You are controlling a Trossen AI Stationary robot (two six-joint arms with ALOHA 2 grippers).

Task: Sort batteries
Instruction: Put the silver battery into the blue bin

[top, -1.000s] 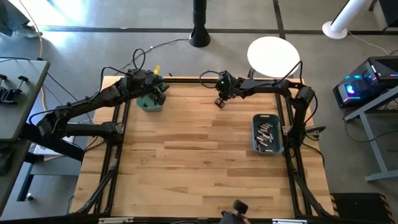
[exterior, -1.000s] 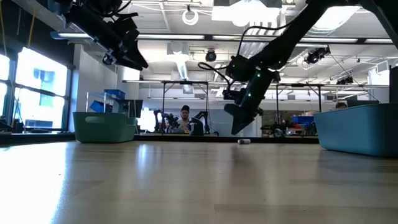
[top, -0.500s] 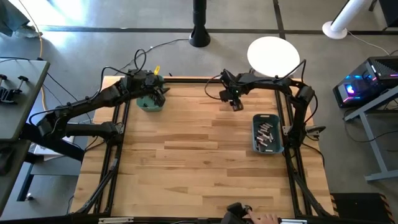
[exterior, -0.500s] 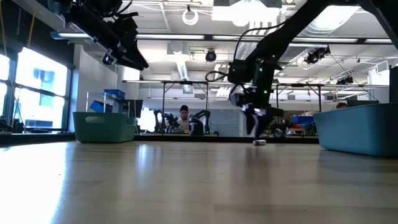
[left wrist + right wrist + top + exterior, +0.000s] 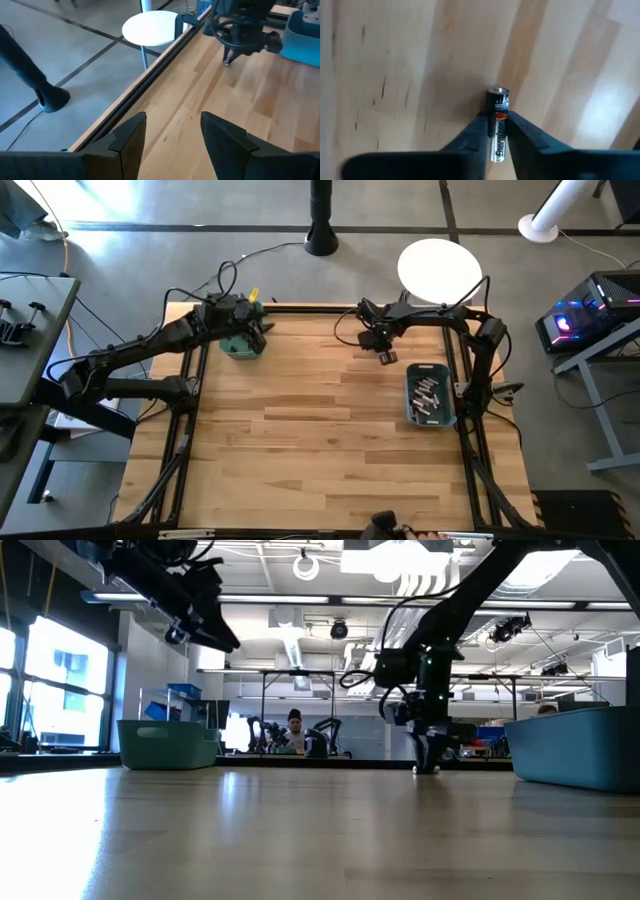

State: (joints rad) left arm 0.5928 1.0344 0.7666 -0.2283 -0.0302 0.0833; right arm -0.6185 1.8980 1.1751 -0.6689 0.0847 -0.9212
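r gripper [image 5: 385, 357] is down at the worktop [image 5: 300, 430] near the far edge, w/ its fingers [image 5: 475, 134] drawn in close on either side of a single battery [image 5: 498, 122]; the wrist view shows the dark cell lying between the two tips, silver cap poking out past them. looks like a grip or v. near one, can't tell if the pads are fully pressing yet. the blue-grey bin [image 5: 430, 396] sits just toward the near side and to the right of that gripper, w/ several other batteries [image 5: 428, 394] already in it. l gripper [image 5: 250, 328] hangs over the green bin [image 5: 240, 346] at the far left corner, fingers [image 5: 127, 135] spread apart, nothing between them, prob. just waiting. step in hand, as i read it: pick this cell off the wood. to do it well: close square on the body, not the cap end, so it doesn't squirt out; keep tips off the wood so they don't drag; lift straight up before swinging to a bin. which bin it belongs in i can't say for sure. clear the rim before letting go, release low so it doesn't bounce out.
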